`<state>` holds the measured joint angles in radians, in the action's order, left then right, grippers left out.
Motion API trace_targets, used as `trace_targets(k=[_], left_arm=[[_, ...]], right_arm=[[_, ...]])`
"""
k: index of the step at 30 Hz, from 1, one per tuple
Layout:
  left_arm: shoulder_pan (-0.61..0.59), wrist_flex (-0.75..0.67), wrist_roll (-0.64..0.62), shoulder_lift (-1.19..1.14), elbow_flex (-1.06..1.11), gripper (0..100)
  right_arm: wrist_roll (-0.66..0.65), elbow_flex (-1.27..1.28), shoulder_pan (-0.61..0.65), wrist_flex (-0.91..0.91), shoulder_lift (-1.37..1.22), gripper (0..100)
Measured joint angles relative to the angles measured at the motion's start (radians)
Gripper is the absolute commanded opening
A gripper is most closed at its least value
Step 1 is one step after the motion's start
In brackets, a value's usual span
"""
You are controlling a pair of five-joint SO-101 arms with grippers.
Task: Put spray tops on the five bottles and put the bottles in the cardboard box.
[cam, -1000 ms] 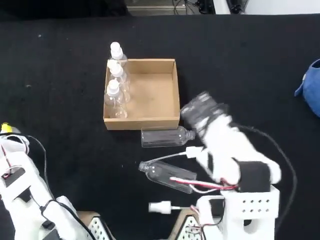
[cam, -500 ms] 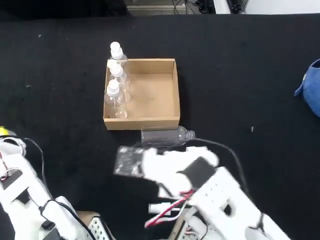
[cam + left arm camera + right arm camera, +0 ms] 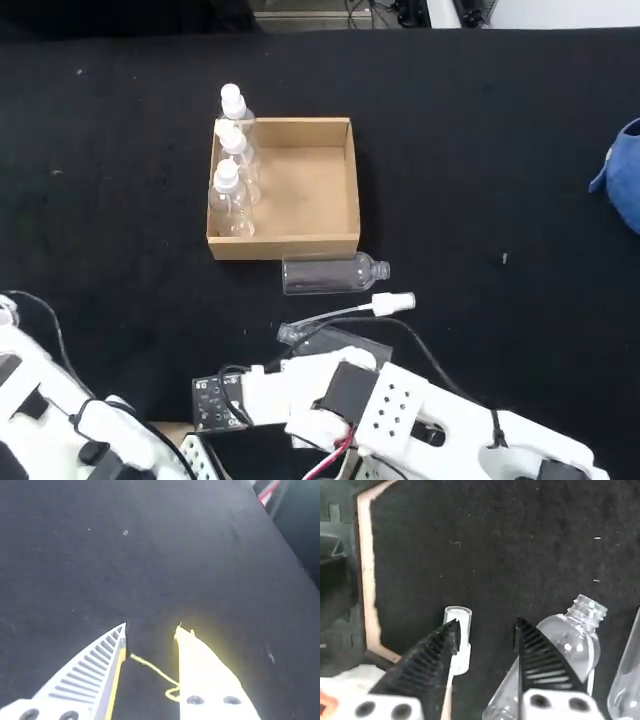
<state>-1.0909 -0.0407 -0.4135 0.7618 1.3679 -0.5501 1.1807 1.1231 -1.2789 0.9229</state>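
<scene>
**My open right hand hovers low over a loose spray top**

My right hand (image 3: 486, 625) is open and empty. The small white plastic spray top (image 3: 464, 650) lies on the black counter (image 3: 520, 540) against one finger rather than centred in the gap. Its long axis runs roughly along my fingers, not across them. The uncapped clear plastic bottle (image 3: 570, 640) lies by the other finger, mouth pointing away from me. My right hand is by far the nearer; my left hand (image 3: 150, 627), also open and empty, hangs over bare cloth. From above, my own arm hides this top and most of that bottle. I cannot tell whether my finger touches the top. The brown cardboard box (image 3: 300, 245) lies well beyond.
</scene>
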Motion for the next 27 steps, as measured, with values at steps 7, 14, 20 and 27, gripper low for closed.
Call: trace_targets(k=[7,14,20,27], left_arm=[[-0.018,0.000,-0.002,0.000,-0.005,3],[-0.017,0.000,-0.002,0.000,-0.005,3],[-0.017,0.000,-0.002,0.000,-0.005,3],[-0.017,0.000,-0.002,0.000,-0.005,3]], right_arm=[[0.008,0.097,-0.003,0.091,0.000,16.2],[0.040,0.127,-0.074,0.132,0.000,16.2],[0.051,0.137,-0.071,0.137,0.000,12.6],[0.052,0.049,-0.064,0.071,0.000,12.7]])
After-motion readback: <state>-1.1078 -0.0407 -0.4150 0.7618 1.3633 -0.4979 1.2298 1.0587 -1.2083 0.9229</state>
